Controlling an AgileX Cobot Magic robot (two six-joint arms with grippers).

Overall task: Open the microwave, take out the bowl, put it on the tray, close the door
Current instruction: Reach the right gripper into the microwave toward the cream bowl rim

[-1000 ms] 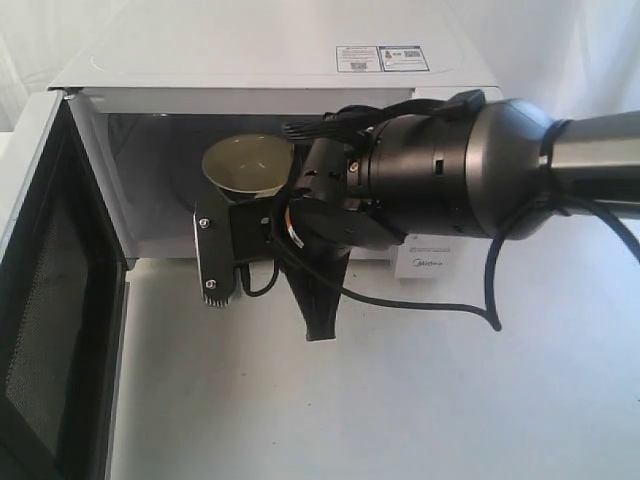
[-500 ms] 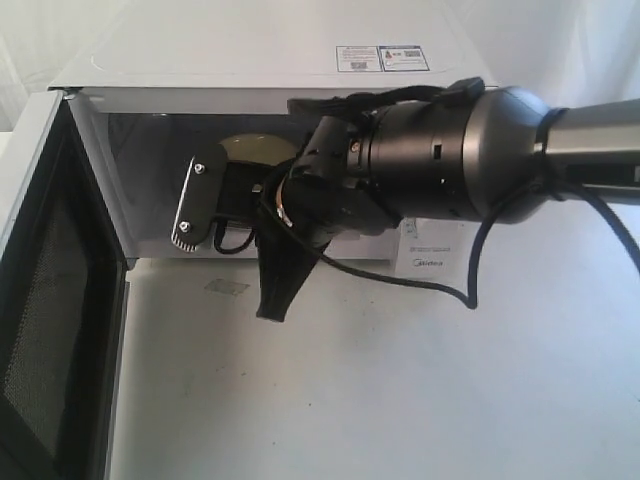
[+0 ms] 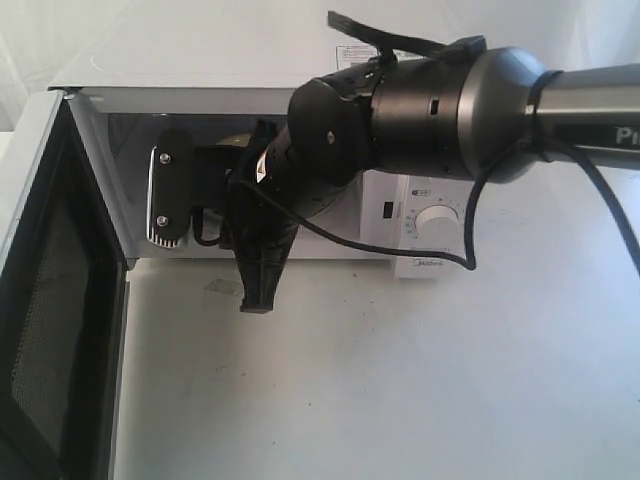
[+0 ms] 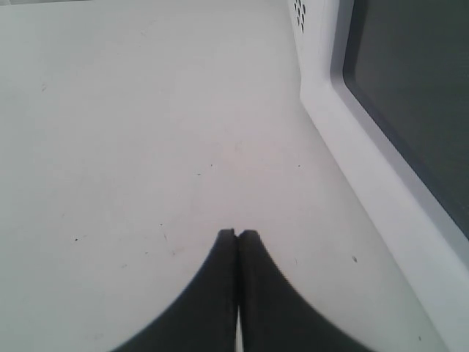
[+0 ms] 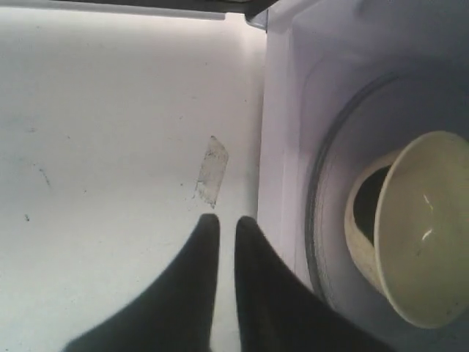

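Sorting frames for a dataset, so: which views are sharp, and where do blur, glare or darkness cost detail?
Exterior view: evenly lit, the white table nearly washed out, the right arm sharp. Right wrist view: the bowl clear with small glints inside; the right gripper a soft black silhouette. Left wrist view: the left gripper equally dark and blurred.

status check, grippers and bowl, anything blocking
Left gripper shut, empty, over bare table. Right gripper parted a crack, empty, at the microwave mouth. Bowl inside, ungripped. Door wide open, path to bowl clear.
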